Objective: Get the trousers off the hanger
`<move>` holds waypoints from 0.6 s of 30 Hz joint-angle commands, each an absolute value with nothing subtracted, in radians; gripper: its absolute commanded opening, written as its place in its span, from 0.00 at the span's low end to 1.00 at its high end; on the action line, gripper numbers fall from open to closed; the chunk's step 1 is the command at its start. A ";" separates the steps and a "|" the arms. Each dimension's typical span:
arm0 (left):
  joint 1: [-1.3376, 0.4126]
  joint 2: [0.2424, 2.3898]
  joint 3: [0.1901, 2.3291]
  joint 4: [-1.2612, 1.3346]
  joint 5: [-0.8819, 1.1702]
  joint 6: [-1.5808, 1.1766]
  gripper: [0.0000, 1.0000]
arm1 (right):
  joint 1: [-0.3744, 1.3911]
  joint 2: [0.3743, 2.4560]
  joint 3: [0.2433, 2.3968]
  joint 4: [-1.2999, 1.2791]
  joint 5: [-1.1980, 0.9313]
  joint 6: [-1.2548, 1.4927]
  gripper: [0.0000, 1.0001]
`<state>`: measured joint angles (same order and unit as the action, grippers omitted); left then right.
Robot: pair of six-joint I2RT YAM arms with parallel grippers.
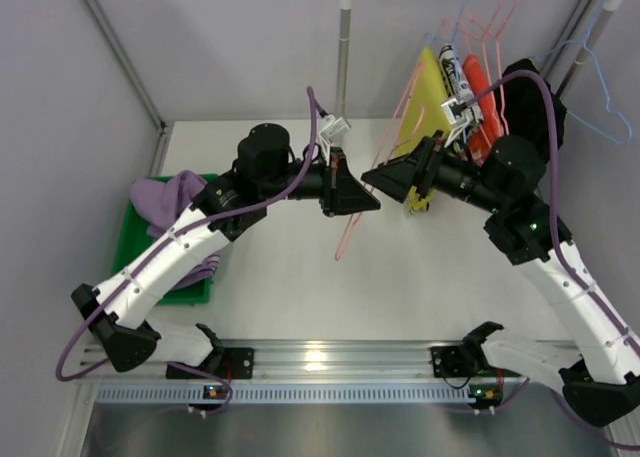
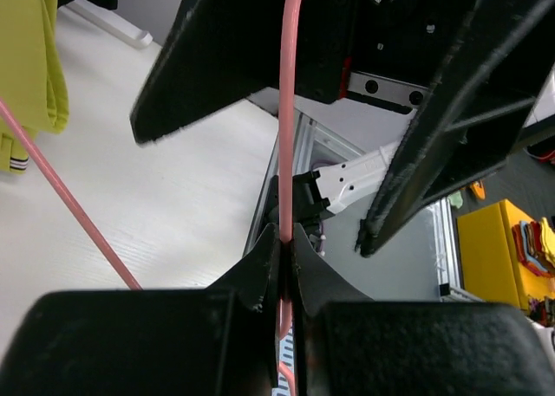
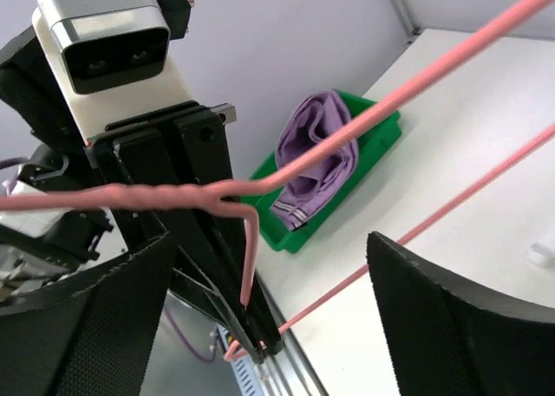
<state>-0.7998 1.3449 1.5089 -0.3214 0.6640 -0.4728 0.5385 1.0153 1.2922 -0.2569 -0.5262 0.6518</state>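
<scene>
1 hanger (image 2: 286, 110): left gripper (image 2: 283, 244) clamped on it, right gripper (image 3: 269, 236) apart; trousers (image 1: 165, 197) in green bin (image 1: 122, 247), yellow garment (image 1: 432, 97) hanging behind

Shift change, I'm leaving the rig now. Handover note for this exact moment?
Left gripper: shut on the wire of the pink hanger.
Right gripper: open around the hanger, not gripping it.
Trousers: off the hanger, bunched in the green bin on the left.
Done: trousers removed.
Left: probably only putting the hanger away.
</scene>
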 commanded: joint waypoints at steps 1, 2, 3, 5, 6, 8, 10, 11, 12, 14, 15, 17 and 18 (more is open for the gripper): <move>-0.796 1.359 1.558 -0.210 0.650 -0.535 0.00 | 0.520 0.945 1.332 -0.277 -0.418 0.574 0.91; -0.793 1.365 1.563 -0.204 0.649 -0.541 0.00 | 0.520 0.937 1.331 -0.296 -0.398 0.557 0.95; -0.790 1.371 1.583 -0.203 0.631 -0.548 0.00 | 0.520 0.919 1.333 -0.314 -0.347 0.525 0.99; -0.782 1.399 1.606 -0.183 0.614 -0.578 0.00 | 0.518 0.894 1.324 -0.351 -0.310 0.477 0.99; -0.773 1.410 1.641 -0.178 0.603 -0.593 0.00 | 0.515 0.868 1.315 -0.359 -0.279 0.462 1.00; -0.758 1.462 1.680 -0.161 0.595 -0.659 0.00 | 0.512 0.842 1.305 -0.383 -0.250 0.419 0.99; -0.723 1.517 1.732 -0.141 0.578 -0.746 0.00 | 0.488 0.807 1.287 -0.396 -0.218 0.400 0.99; -0.712 1.540 1.750 -0.129 0.571 -0.770 0.00 | 0.476 0.793 1.279 -0.391 -0.213 0.394 1.00; -0.697 1.561 1.773 -0.112 0.563 -0.787 0.00 | 0.459 0.772 1.273 -0.390 -0.209 0.390 0.99; -0.687 1.627 1.853 -0.110 0.531 -0.802 0.00 | 0.416 0.752 1.261 -0.379 -0.210 0.387 1.00; -0.683 1.650 1.882 -0.104 0.525 -0.804 0.00 | 0.405 0.733 1.258 -0.376 -0.210 0.384 1.00; -0.680 1.727 1.987 -0.115 0.496 -0.801 0.00 | 0.379 0.721 1.262 -0.379 -0.210 0.379 1.00; -0.670 1.752 2.020 -0.114 0.489 -0.804 0.00 | 0.370 0.710 1.266 -0.390 -0.210 0.377 0.99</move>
<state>-0.6773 1.7058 1.9049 -0.1936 0.5346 -0.7609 0.3977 0.7284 1.2675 -0.3710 -0.2337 0.4118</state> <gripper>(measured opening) 0.051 0.993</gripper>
